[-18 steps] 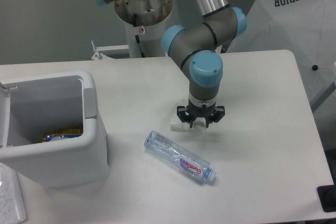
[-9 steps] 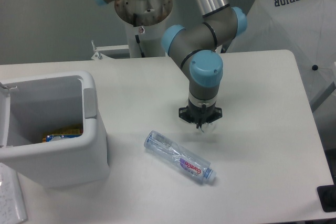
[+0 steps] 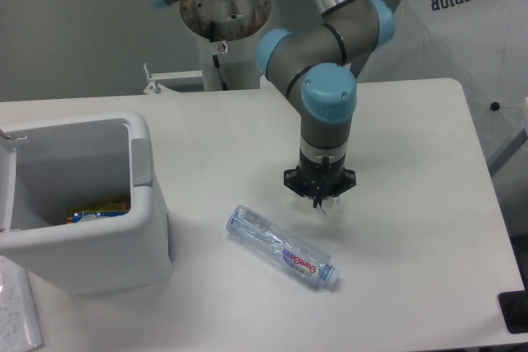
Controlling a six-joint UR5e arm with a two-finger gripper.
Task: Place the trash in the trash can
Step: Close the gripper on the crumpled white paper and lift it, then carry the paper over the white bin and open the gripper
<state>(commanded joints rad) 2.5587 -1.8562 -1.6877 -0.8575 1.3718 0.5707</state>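
- One tissue (image 3: 327,203): a small white crumpled scrap, pinched between the closed fingers of the gripper (image 3: 320,200), showing just below and to the right of the fingertips, close above the table (image 3: 412,138).
- One bottle (image 3: 282,246): clear plastic, lying on its side on the table, pink-purple label near the pale blue cap, cap end pointing toward the lower right. It sits below and a little left of the gripper, apart from it.
- One trash can (image 3: 124,237): a boxy white bin at the left of the table, open on top, well apart from the bottle. A grey tab is on its right wall. Something orange and blue lies at its bottom.
- One arm (image 3: 328,105): grey with blue joints, pointing straight down over the middle of the table.
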